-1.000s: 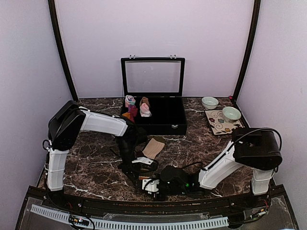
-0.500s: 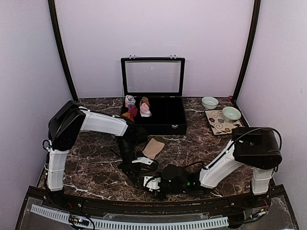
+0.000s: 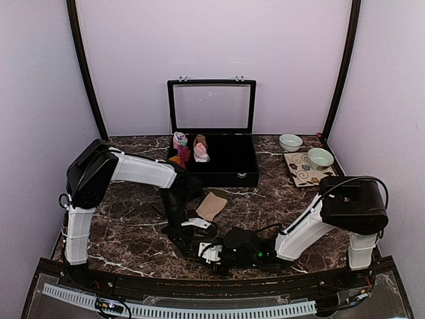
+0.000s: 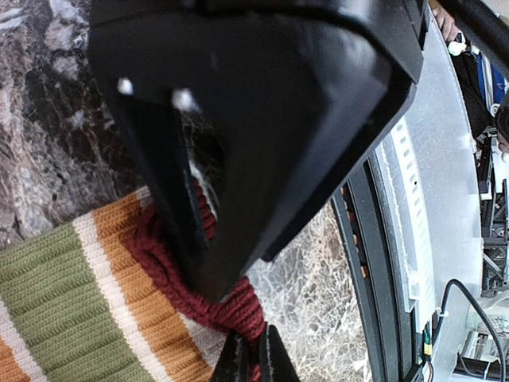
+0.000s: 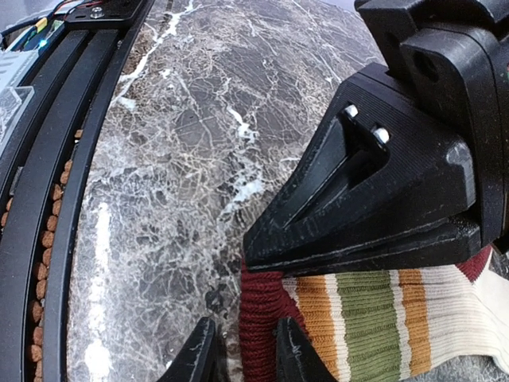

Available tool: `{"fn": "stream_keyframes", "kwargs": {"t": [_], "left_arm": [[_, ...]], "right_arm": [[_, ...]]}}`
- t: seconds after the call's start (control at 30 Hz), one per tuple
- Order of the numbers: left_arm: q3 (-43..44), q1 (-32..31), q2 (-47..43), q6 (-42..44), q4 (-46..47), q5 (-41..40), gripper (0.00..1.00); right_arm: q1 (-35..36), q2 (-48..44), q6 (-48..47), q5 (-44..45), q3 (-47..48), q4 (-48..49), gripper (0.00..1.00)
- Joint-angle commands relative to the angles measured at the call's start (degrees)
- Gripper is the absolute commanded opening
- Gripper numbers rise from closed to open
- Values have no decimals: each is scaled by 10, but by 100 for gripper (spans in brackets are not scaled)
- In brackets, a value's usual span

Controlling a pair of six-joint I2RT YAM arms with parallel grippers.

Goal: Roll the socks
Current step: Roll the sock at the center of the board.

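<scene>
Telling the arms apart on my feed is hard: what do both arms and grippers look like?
Both arms match: the left arm and right arm have white link covers with bulky black joint housings. A black cable loops over the right shoulder, and a green light glows near its wrist. The left gripper and right gripper are matte black, tapering to slim tips.

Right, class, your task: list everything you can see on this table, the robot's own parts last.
Black glass-lidded display case: one, open, back centre.
Rolled sock bundles: several, pink, magenta, orange, brown; case's left end.
Ceramic bowls: two, pale green, back right; nearer one on patterned mat.
Striped knitted sock: one seen, red toe, green, orange, cream; near edge.
Marble table: one, dark brown.
Left gripper: shut on sock's toe.
Right gripper: fingers either side of toe.
</scene>
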Motion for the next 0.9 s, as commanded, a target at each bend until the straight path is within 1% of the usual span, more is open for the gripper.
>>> {"fn": "stream_keyframes", "kwargs": {"t": [0.0,0.07,0.13,0.17,0.23,0.3,0.33,0.37,0.4,0.53,0.7,0.8,0.87], "left_arm": [[0,2,-3,-3,-17,1,2],[-1,2,-4,-14,-7,0,7],[-6,3,-9,-25,7,0,16],[-11,3,-14,-31,15,0,23],[-22,6,-31,-42,31,0,33],[-32,14,-50,-51,42,-1,49],[-37,21,-60,-58,49,-3,53],[-46,29,-74,-63,54,-5,60],[-54,40,-90,-71,63,-7,63],[-108,82,-167,-98,122,-36,66],[-208,85,-285,-119,230,-119,64],[-264,83,-356,-89,262,-145,61],[-302,69,-390,-63,277,-158,60]], "right_arm": [[-11,40,14,-13,-4,-82,22],[-12,47,21,-18,-1,-95,15],[-14,52,30,-23,-2,-104,8],[-15,55,35,-25,-4,-106,6],[-16,59,45,-36,-6,-115,3],[-15,64,58,-45,-6,-124,1],[-15,65,65,-48,-8,-126,0],[-16,66,73,-51,-11,-126,0],[-15,64,82,-52,-16,-122,0],[-16,55,118,-68,-33,-108,0],[-19,49,169,-115,-38,-112,0],[-35,52,215,-167,-40,-111,0],[-50,61,246,-207,-36,-114,0]]}}
